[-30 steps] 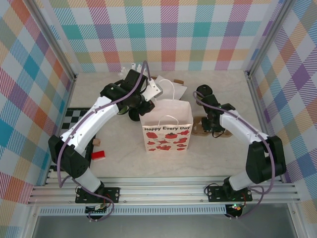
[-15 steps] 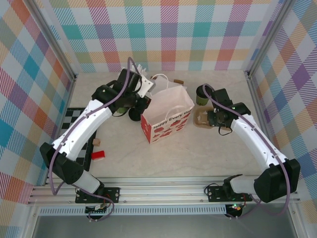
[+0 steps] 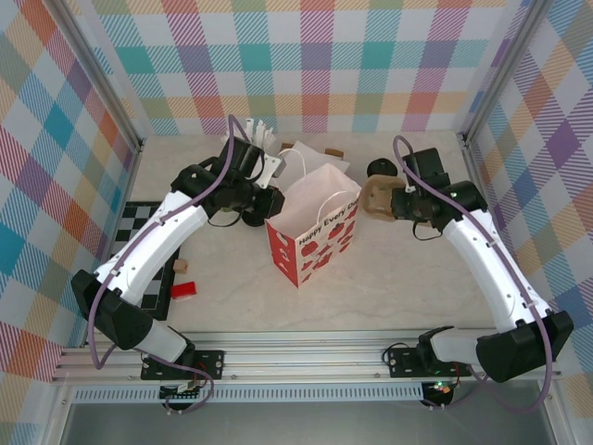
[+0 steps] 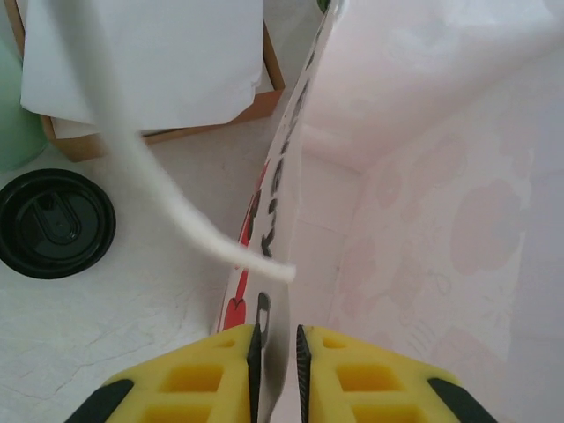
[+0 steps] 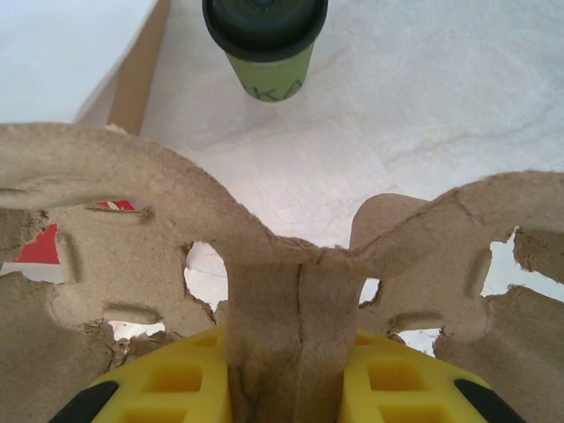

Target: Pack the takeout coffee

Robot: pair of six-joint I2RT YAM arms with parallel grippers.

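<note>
The left gripper [image 4: 278, 352], its yellow fingers drawn to a narrow slit, pinches the left wall of the paper bag [image 3: 315, 232] at the rim, and the bag leans with its mouth open. The bag's white cord handle [image 4: 176, 220] loops across the wrist view just ahead of the fingers. A loose black lid [image 4: 55, 223] lies on the table [image 3: 389, 278] to the left of the bag. A cardboard box [image 4: 154, 134] lined with white paper sits behind the bag.

The right gripper [image 5: 282, 352] is clamped on the centre rib of a pulp cup carrier [image 5: 282, 264]. It holds the carrier off the table just beside the bag's right rim.

The takeout coffee [image 5: 264, 40], a green cup under a black lid, stands upright on the table behind the bag's right corner. It is apart from the bag, and the raised carrier is between it and the right gripper's fingers.
</note>
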